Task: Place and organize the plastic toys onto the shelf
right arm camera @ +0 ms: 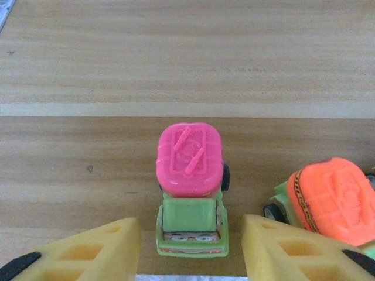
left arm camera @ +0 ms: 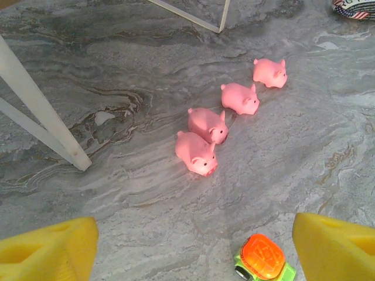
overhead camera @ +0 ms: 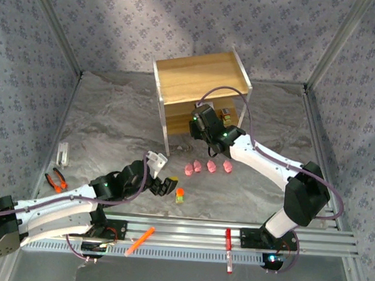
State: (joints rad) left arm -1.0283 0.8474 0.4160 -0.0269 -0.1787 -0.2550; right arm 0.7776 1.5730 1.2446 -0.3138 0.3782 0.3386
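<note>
The shelf (overhead camera: 201, 83) stands at the back of the table. My right gripper (overhead camera: 206, 126) reaches into its lower tier. There it stands open (right arm camera: 190, 253), a gap on each side of a green toy truck with a magenta top (right arm camera: 190, 175) resting on the wooden board (right arm camera: 88, 70). An orange-topped toy (right arm camera: 328, 196) sits beside it on the right. In front of the shelf, several pink pigs (overhead camera: 208, 167) lie in a row on the table, the nearest pig (left arm camera: 197, 153) ahead of my left gripper (left arm camera: 190, 253). That gripper is open, hovering low, with a green, orange-topped toy (left arm camera: 263, 260) close to its right finger (left arm camera: 334, 246), untouched.
Orange-handled pliers (overhead camera: 56, 181) and a small white part (overhead camera: 63, 152) lie at the left. An orange marker (overhead camera: 139, 240) and a red marker (overhead camera: 228, 246) rest on the front rail. The shelf's white front-left leg stands left of the pigs.
</note>
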